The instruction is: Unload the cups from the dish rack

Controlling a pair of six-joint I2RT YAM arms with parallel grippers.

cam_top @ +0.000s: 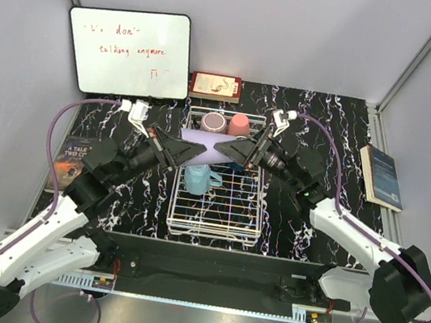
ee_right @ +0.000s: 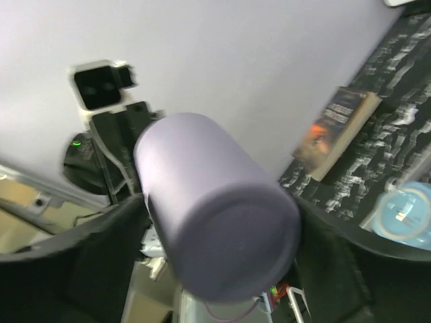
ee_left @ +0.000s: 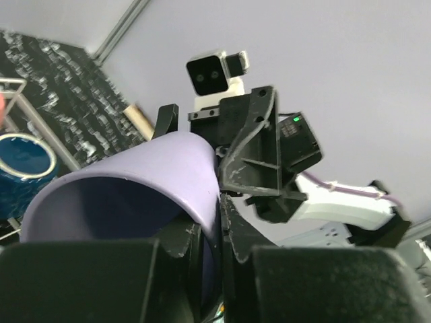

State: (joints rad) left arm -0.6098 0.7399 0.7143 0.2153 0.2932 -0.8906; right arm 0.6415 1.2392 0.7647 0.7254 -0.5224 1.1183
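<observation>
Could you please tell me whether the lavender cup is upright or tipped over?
Tipped on its side: the lavender cup hangs horizontal above the dish rack, its mouth facing the left gripper, its base facing the right gripper.

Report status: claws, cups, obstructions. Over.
Left claw shut on plain lavender cup rim. Right claw around its base, grip unclear. Cup above white wire dish rack; mauve cup, salmon-pink cup, light blue mug inside. No obstruction seen.
</observation>
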